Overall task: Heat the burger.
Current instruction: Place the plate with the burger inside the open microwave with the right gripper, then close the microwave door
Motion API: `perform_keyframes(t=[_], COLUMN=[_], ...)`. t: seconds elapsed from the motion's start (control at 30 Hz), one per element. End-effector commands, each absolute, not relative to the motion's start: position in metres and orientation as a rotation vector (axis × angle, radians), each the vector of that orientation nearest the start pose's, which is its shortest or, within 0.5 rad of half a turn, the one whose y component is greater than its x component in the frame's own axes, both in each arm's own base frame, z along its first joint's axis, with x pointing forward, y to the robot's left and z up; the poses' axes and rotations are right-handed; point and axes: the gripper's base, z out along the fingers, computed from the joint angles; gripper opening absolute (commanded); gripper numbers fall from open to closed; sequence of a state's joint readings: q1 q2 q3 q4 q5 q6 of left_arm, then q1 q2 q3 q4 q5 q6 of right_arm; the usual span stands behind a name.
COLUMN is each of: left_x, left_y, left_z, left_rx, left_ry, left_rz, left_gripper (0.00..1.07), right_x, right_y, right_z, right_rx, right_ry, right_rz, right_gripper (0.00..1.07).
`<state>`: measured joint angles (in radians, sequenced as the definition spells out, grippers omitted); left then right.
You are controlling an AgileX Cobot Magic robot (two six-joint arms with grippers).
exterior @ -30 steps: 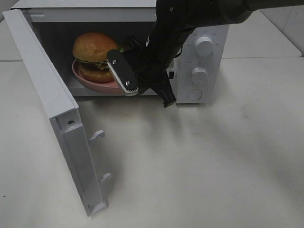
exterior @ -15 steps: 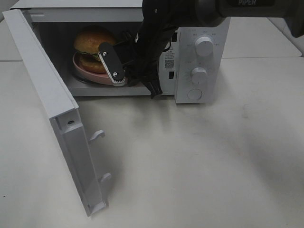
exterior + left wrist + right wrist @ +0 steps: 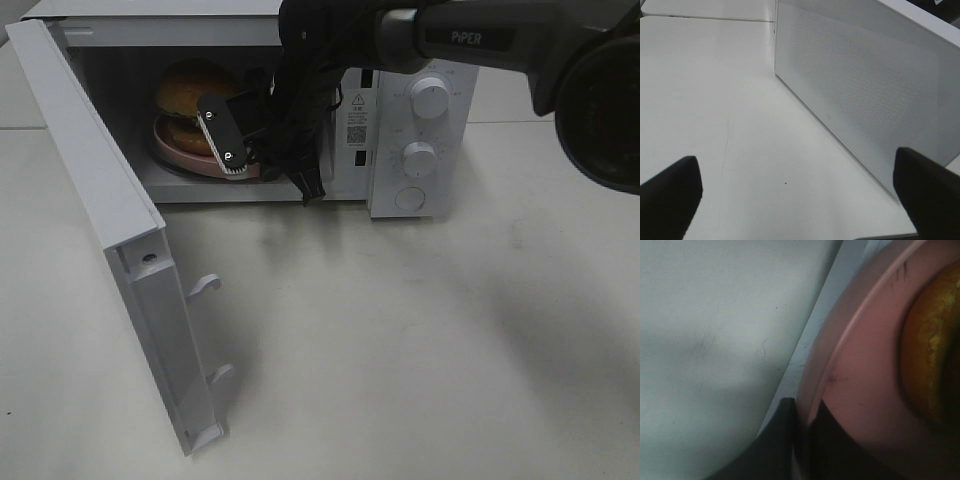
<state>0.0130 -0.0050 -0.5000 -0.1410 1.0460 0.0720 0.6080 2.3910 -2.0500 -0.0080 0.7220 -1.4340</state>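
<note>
Burger (image 3: 188, 82) — on pink plate (image 3: 860, 405), just beyond right gripper (image 3: 804, 406) | jaws pinch plate rim (inside microwave (image 3: 440, 130))

**One brand name, one warning sign, one code**

The right arm (image 3: 473, 37) carries the word "PiPER" in pale letters on its dark casing. On the microwave's control panel (image 3: 392, 175), a triangular warning sign (image 3: 358, 100) stands near the top. Just below it is a QR code label (image 3: 355, 134), its fine print too small to read. Small markings ring the upper knob (image 3: 430, 98) and the lower knob (image 3: 419, 157), also illegible.
</note>
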Motion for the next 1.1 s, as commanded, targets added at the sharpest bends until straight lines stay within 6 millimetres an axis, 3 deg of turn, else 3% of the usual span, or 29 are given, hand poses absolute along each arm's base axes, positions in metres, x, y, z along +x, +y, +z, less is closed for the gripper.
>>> perform_keyframes(t=[0.03,0.17,0.3,0.4,0.43,0.47,0.53,0.7,0.87,1.1], left_x=[-0.008,-0.008,-0.008,-0.008,-0.008,-0.008,-0.008,-0.008,-0.008,-0.008], left_y=[-0.011,-0.011,-0.011,-0.011,-0.011,-0.011,-0.011,-0.011,-0.011,-0.011], left_z=[0.278,0.278,0.278,0.278,0.278,0.278,0.278,0.278,0.278,0.278], left_rx=[0.07,0.07,0.07,0.07,0.07,0.07,0.07,0.07,0.07,0.07], left_ry=[1.987,1.987,1.987,1.987,1.987,1.987,1.987,1.987,1.987,1.987], left_rz=[-0.117,-0.117,-0.117,-0.117,-0.117,-0.117,-0.117,-0.117,-0.117,-0.117], left_gripper=[0.96,0.96,0.96,0.96,0.96,0.96,0.96,0.96,0.96,0.96], right_x=[0.444,0.447,0.447,0.447,0.447,0.447,0.447,0.446,0.444,0.441], right_y=[0.31,0.311,0.313,0.312,0.312,0.312,0.311,0.311,0.31,0.311], right_z=[0.183,0.181,0.179,0.179,0.178,0.178,0.178,0.177,0.176,0.19], right_rx=[-2.119,-2.122,-2.126,-2.114,-2.094,-2.094,-2.069,-2.057,-2.066,-2.008], right_ry=[1.309,1.295,1.272,1.301,1.33,1.33,1.367,1.416,1.442,1.479], right_rz=[-0.353,-0.359,-0.363,-0.35,-0.337,-0.337,-0.323,-0.299,-0.278,-0.236], right_gripper=[0.03,0.05,0.13,0.23,0.31,0.31,0.45,0.57,0.6,0.6])
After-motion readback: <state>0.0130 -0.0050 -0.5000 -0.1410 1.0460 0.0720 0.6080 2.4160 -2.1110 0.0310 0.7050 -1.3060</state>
